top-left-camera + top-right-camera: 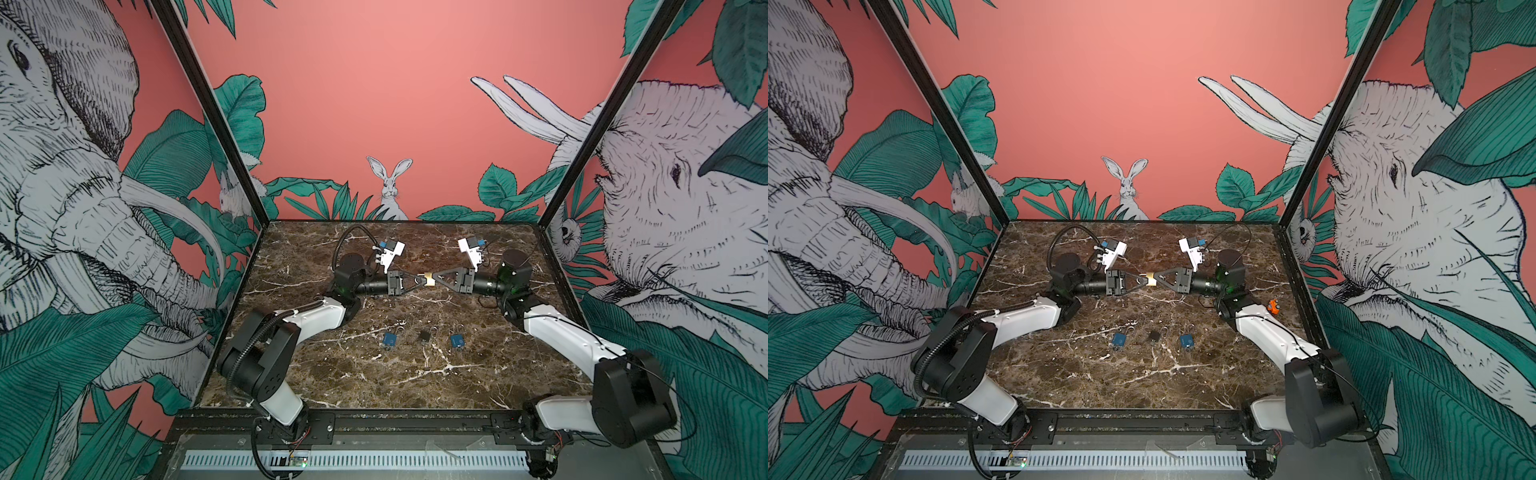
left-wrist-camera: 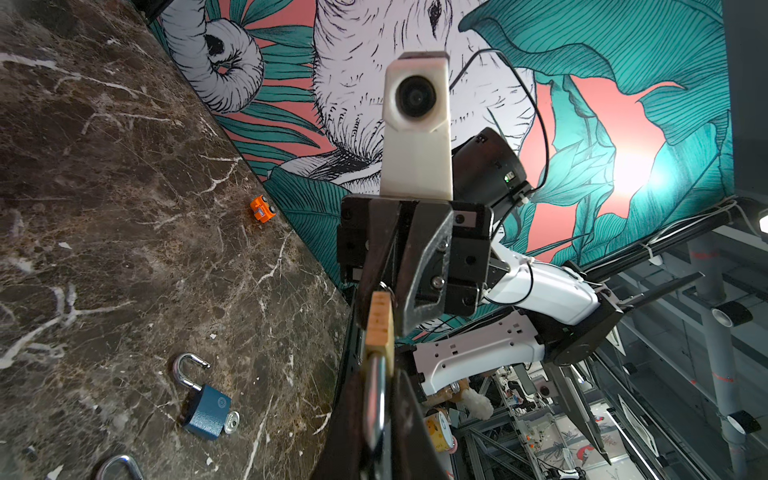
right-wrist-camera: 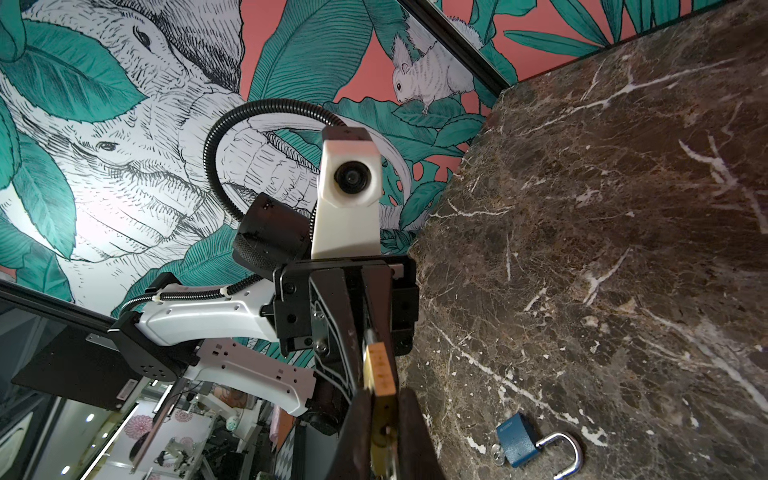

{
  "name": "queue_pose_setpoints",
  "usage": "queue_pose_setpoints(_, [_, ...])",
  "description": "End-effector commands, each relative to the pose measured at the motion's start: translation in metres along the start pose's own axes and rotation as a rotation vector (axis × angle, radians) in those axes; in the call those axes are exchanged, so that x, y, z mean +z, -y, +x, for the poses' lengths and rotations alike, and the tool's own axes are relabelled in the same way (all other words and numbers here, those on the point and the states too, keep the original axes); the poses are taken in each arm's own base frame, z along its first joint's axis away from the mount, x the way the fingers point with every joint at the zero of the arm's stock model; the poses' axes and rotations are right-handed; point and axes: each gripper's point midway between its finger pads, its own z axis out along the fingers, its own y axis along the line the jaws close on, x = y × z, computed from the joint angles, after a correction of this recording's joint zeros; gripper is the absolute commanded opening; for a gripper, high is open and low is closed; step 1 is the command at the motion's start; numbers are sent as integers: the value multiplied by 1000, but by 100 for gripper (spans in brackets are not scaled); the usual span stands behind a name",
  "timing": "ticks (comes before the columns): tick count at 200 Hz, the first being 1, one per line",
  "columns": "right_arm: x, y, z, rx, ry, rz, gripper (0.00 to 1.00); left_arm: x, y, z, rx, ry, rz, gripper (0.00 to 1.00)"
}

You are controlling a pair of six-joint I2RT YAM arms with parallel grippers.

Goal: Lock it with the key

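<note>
I see brass padlock (image 1: 430, 281) lifted over middle of worktop (image 1: 374, 374), between both hands. Left hand (image 1: 422, 282) clenched on shackle (image 2: 376, 399). Right hand (image 1: 435, 276) clenched on key (image 3: 383, 440) at padlock bottom. Blue padlock (image 1: 389, 340), black padlock (image 1: 424, 336) and second blue padlock (image 1: 457, 341) lie toward front edge, well apart from hands. Orange toy car (image 1: 1272, 306) near right edge. Back part free.

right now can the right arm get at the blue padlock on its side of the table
Probably not yet. The way to the blue padlock looks free, but the right gripper is shut on the key of the brass padlock that the left gripper holds.
</note>
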Motion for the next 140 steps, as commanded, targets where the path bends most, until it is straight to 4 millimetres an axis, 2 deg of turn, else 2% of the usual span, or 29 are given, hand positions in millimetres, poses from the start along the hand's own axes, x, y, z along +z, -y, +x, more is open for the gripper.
queue_pose_setpoints(1, [11,-22,11,-51,-54,-86,5,6,13,-9,43,12,25,0])
queue_pose_setpoints(27, [11,-20,11,-43,-54,-81,0,6,13,-9,43,14,24,2])
queue_pose_setpoints(41, [11,-19,11,-42,-52,-78,0,6,13,-9,43,15,22,7])
queue_pose_setpoints(109, [12,-11,11,-23,-41,-54,0,5,15,-10,46,24,22,19])
queue_pose_setpoints(140, [12,-7,11,-13,-34,-42,0,4,15,-9,44,25,19,17])
